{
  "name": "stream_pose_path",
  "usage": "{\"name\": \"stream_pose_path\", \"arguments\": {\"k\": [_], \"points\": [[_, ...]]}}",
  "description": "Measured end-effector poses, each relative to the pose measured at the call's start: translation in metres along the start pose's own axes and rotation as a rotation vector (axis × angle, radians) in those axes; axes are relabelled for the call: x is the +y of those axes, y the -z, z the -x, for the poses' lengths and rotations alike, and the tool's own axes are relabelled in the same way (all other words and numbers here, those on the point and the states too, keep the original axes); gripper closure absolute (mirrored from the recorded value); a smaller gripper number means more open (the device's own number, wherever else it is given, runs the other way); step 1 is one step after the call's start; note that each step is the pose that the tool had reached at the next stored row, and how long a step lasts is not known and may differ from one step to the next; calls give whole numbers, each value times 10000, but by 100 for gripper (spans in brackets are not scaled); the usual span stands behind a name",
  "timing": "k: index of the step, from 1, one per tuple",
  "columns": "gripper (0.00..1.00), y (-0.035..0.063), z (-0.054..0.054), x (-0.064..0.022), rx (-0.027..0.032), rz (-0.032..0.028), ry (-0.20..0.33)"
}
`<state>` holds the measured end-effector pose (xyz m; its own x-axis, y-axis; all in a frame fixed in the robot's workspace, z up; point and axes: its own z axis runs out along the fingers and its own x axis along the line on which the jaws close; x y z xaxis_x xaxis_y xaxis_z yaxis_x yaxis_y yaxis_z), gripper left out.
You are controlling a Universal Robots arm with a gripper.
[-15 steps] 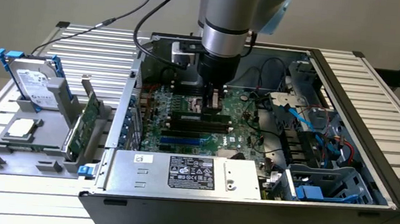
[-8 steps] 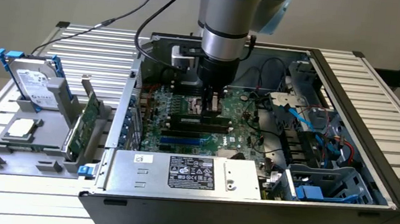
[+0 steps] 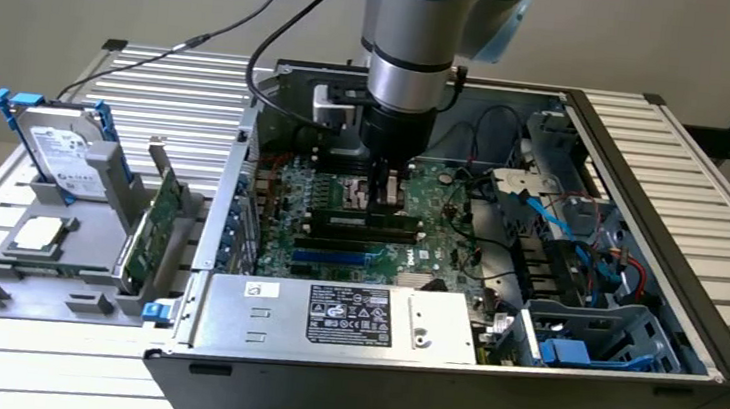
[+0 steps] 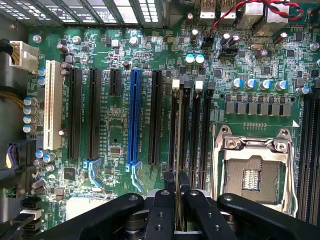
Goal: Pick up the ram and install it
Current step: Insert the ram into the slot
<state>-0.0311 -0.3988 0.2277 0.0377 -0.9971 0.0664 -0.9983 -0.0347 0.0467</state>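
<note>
My gripper (image 4: 178,197) is shut on the ram (image 4: 178,210), a thin green stick seen edge-on between the two black fingers (image 4: 161,205). The ram runs along one of the black memory slots (image 4: 181,130) with white end latches, next to the CPU socket (image 4: 252,172). I cannot tell whether it touches the slot. In the exterior view the gripper (image 3: 388,195) reaches straight down into the open computer case (image 3: 725,370), low over the motherboard (image 3: 334,247), right over the memory slots (image 3: 362,232).
A blue expansion slot (image 4: 134,117) and black slots (image 4: 94,112) lie beside the memory slots. On the exterior view's left a grey fixture (image 3: 22,292) holds a hard drive (image 3: 60,147), a CPU (image 3: 41,234) and a large green card (image 3: 155,225). The power supply (image 3: 341,315) and cables (image 3: 564,224) crowd the case.
</note>
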Motion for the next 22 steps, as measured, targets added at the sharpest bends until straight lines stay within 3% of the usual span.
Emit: {"name": "stream_pose_path", "arguments": {"k": [6, 8, 11, 22], "points": [[86, 1, -25, 1, -12, 2, 1], [86, 0, -25, 1, -78, -2, 5], [86, -1, -29, 4, -258, -9, 14], [86, -3, -76, 6, -268, -9, 13]]}}
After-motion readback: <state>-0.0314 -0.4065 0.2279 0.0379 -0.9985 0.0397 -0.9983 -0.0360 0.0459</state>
